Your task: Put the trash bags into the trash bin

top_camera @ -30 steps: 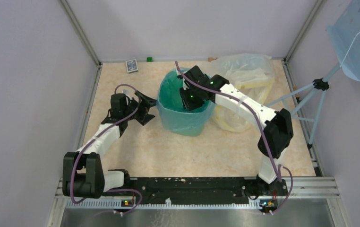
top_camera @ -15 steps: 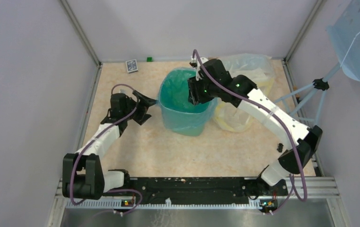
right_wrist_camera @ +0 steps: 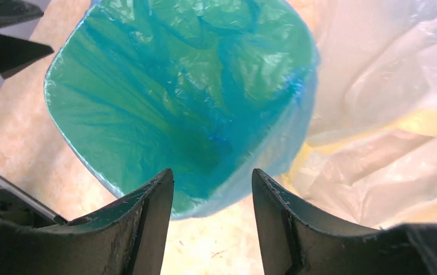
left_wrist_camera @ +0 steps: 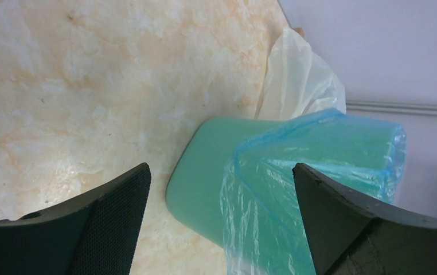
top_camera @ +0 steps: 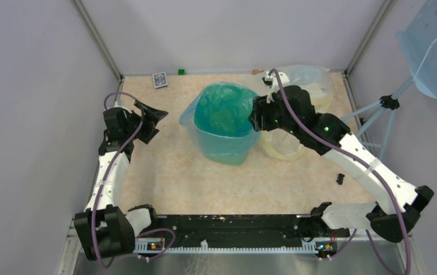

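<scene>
The left arm (top_camera: 110, 172) is stretched forward along the left edge of the table (top_camera: 205, 183), with its wrist turned inward toward the middle. The left tool (top_camera: 154, 121) is spread wide, and nothing is held between its dark, finely textured fingers (left_wrist_camera: 101, 223). It is kept well apart from the trash bin (left_wrist_camera: 196, 177), which is framed between those fingers in the left wrist view.

The right arm (top_camera: 365, 166) is reached diagonally from the right side of the table, with its elbow set low near the right edge. The right tool (top_camera: 256, 114) is poised over the bin's right rim and angled down toward the opening. Its fingers (right_wrist_camera: 147, 223) are parted to a moderate gap and nothing is gripped; the bagged rim is seen below, through the gap.

The bin is made of smooth mint-green plastic, squarish with rounded corners and tapered toward its base, and it is stood upright near the middle of the table. The trash bag (top_camera: 225, 109), a thin, crinkly, translucent blue film, is set inside the bin as a liner. Its edge is folded over the rim and draped down the outer walls, and a loose flap is pushed out on the left.

A crumpled clear bag (top_camera: 313, 77) with yellow bands is heaped against the bin's right and far side. The table is surfaced in mottled beige.
</scene>
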